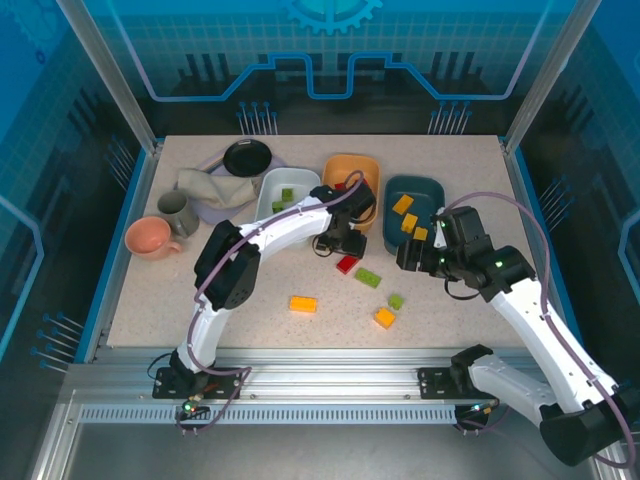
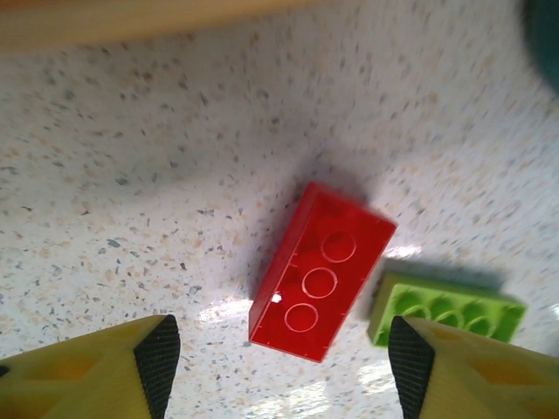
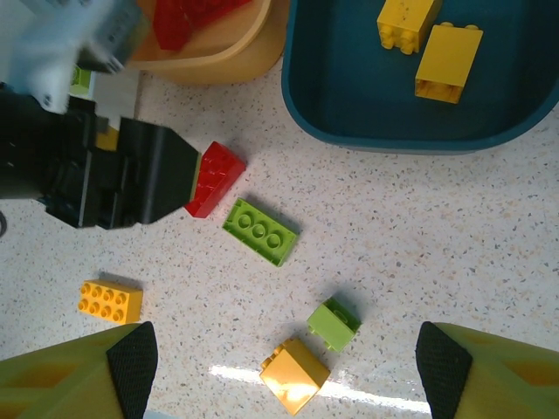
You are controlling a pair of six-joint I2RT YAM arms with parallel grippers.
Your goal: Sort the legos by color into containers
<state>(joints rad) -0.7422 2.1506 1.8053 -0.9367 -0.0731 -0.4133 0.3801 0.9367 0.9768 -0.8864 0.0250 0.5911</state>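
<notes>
My left gripper [image 2: 279, 371] hangs jaws apart over a small red plastic brick [image 2: 321, 271] on the speckled worktop [image 2: 131, 218], right gripper [image 3: 279, 367] also apart near the dark teal tub [image 3: 349, 96] holding yellow bricks [image 3: 447, 61].

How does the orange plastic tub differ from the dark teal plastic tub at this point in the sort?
Colour: the orange rounded-rectangular plastic tub is warm orange, while the dark teal rounded-rectangular plastic tub is deep blue-green.
Contents: the orange tub holds red lego bricks; the teal tub holds yellow lego bricks.
Place: the orange tub stands left of the teal one.
Both are shallow with rounded corners, of like size, and sit side by side.
</notes>
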